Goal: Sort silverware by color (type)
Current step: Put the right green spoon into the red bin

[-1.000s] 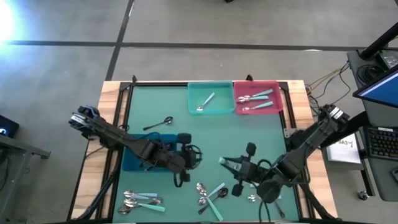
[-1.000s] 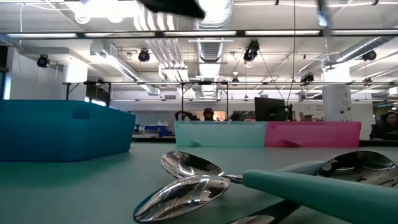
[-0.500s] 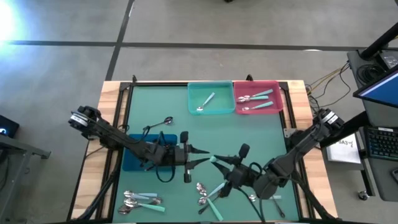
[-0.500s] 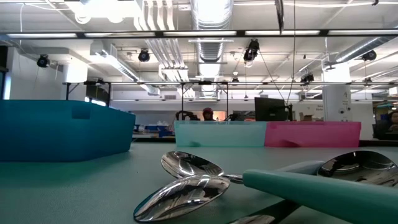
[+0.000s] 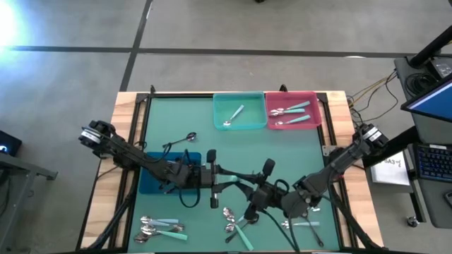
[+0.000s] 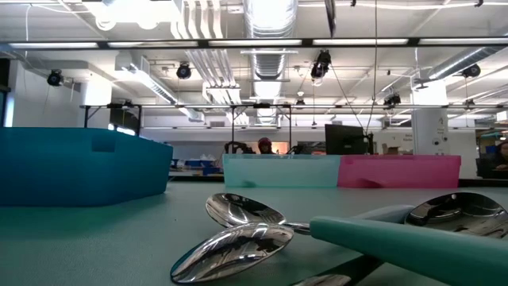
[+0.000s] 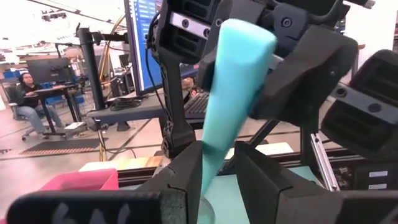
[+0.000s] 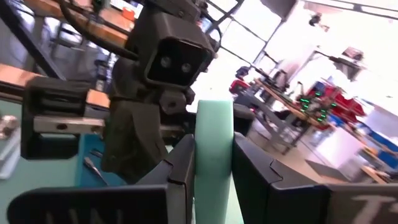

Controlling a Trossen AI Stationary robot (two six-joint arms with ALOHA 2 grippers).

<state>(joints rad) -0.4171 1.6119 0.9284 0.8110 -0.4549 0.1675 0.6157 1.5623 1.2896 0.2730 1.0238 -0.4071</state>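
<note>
— Where's the spoon I'm working on?

— I have a mint-handled spoon (image 7: 233, 93) up in the air over the middle of the table (image 5: 296, 152), held by the right gripper only. My left wrist view shows the left gripper (image 7: 214, 168) still part open around the handle; my right wrist view shows the right gripper (image 8: 211, 162) clamped on it.

— Does the overhead confirm that?

— From above I only see the two grippers meeting nose to nose; the spoon is barely visible there. That view does show the teal bin (image 5: 239, 111) and pink bin (image 5: 291, 109) at the far edge, the blue bin (image 5: 150, 182) toward the left edge, and loose spoons (image 5: 159, 227) along the near edge.
</note>
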